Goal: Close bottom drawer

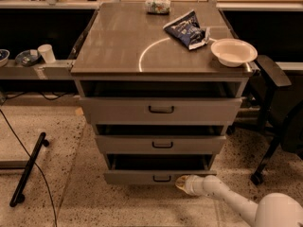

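Step in hand: the push itself, by my judgement; the arm reaches in low from the lower right and its tip is at the drawer's front
Bottom drawer: lowest of the three in the grey cabinet, pulled out, with a dark gap showing above its front
Handle: small black loop at the middle of that front, not taken hold of
Gripper: close to the floor, at the right part of the bottom drawer's front, just right of the handle; it looks to be touching or nearly touching the panel
Gripper state: cannot tell how far open it is; it seems to have hold of nothing
Next move: probably a straight, level push into the cabinet, along the drawer's run, until the front closes the gap
Risk: the contact sits off to the right of centre, so the drawer may skew and bind on its slides
Other drawers: the middle drawer and the top drawer also stand out a little and are not this task's concern
On the cabinet: a white bowl and a blue bag, well apart from the arm
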Motion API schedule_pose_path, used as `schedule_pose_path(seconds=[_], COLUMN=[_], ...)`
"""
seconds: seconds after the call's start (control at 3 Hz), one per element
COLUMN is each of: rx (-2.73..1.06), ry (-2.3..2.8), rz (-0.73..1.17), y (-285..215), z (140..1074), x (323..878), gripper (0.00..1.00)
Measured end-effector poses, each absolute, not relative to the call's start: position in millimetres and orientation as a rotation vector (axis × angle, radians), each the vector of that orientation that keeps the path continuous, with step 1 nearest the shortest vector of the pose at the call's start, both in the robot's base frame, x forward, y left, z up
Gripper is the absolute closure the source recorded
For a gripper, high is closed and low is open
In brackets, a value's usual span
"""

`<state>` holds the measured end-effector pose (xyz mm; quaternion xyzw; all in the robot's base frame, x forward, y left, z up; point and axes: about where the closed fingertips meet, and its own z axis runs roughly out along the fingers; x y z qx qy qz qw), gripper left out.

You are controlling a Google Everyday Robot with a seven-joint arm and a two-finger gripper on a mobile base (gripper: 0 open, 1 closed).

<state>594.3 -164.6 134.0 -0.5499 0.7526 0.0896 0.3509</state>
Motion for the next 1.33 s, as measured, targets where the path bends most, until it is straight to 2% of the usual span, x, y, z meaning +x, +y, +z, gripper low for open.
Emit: schedule_pose_path(seconds=[0.33,1.0,1.33], rx=[-1.418,-1.418,-1.418], ry=[1.946,1.946,1.946], rz=[0.225,0.225,0.225], y=[-166.3,-166.2,-166.2], z=[134.6,134.6,134.6], x=[599.5,599.5,599.4], gripper=[0.51,0.04,0.0])
